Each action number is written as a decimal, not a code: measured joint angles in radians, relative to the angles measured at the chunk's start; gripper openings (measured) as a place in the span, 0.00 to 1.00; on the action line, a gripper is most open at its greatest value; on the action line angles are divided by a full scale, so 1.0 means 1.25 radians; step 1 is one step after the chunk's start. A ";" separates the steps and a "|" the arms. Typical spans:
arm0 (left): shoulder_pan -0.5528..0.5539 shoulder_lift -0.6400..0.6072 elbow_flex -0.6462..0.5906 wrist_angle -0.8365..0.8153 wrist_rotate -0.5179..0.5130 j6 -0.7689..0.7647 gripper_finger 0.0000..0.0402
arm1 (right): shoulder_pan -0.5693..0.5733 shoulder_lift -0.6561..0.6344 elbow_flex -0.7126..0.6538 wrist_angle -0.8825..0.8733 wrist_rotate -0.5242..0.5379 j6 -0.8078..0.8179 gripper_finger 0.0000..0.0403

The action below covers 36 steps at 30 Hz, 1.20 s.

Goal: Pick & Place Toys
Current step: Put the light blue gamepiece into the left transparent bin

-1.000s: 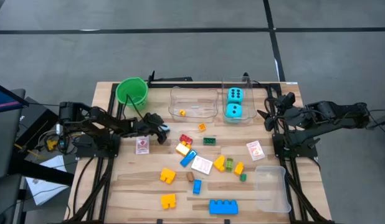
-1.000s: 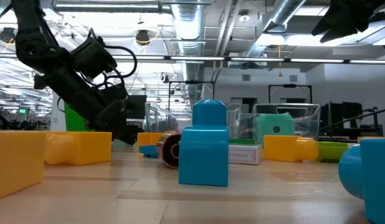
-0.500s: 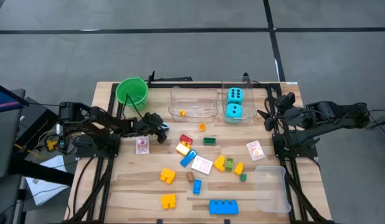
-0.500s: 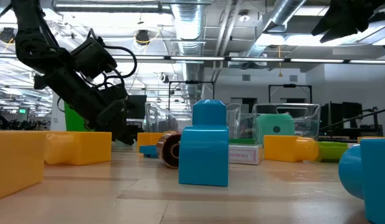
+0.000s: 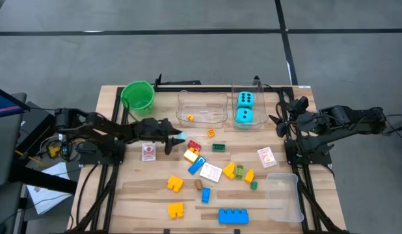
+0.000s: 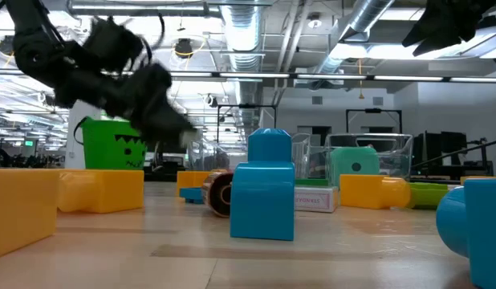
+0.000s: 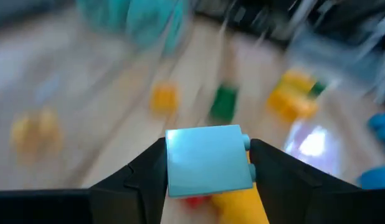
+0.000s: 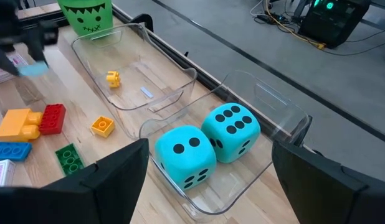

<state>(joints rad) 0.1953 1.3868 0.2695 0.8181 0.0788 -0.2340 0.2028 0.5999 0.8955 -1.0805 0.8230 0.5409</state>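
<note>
My left gripper hangs above the table's left middle, shut on a small light blue block, which also shows as the pale block in the right wrist view. Small plastic blocks in yellow, red, green, blue and orange lie scattered on the wooden table, with pink-and-white cards among them. Two cyan dice sit in a clear tub at the far right. My right gripper waits open, raised at the right edge near that tub. My left gripper pinches the light blue block by two opposite sides between its two fingers. The fingers reach out nearly level, pointing toward the table's right. The block is lifted clear of the table, with one flat face turned to the wrist camera.
A green bucket stands at the far left. A clear tub beside it holds a small yellow block. Another clear tub lies at the near right. A large blue block and yellow blocks sit near the front edge.
My left gripper has risen from the table with the light blue block between its fingers. It has tipped from pointing steeply down to nearly level and reached a little toward the table's right. The block is now lifted clear.
</note>
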 joint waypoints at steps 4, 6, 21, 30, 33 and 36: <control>0.012 -0.035 0.028 0.083 -0.001 0.066 0.49 | 0.000 0.000 0.000 0.000 0.000 -0.004 0.82; 0.020 -0.037 0.069 0.077 -0.002 0.108 0.50 | 0.000 0.000 0.000 0.001 0.001 -0.010 0.82; 0.092 0.127 0.298 -0.168 -0.200 0.163 0.49 | 0.000 0.000 -0.006 -0.015 0.012 0.031 0.82; 0.092 0.101 0.298 -0.163 -0.226 0.162 0.50 | 0.000 0.000 -0.094 0.000 0.007 0.128 0.82; 0.090 0.071 0.298 -0.170 -0.226 0.162 0.49 | 0.000 0.000 -0.111 0.008 0.007 0.155 0.82; 0.085 0.048 0.298 -0.184 -0.226 0.162 0.49 | 0.005 0.001 -0.125 0.019 0.007 0.170 0.82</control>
<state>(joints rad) 0.3017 1.4473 0.6418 0.5879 -0.2043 -0.0311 0.2096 0.6009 0.7389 -1.0572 0.8321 0.7528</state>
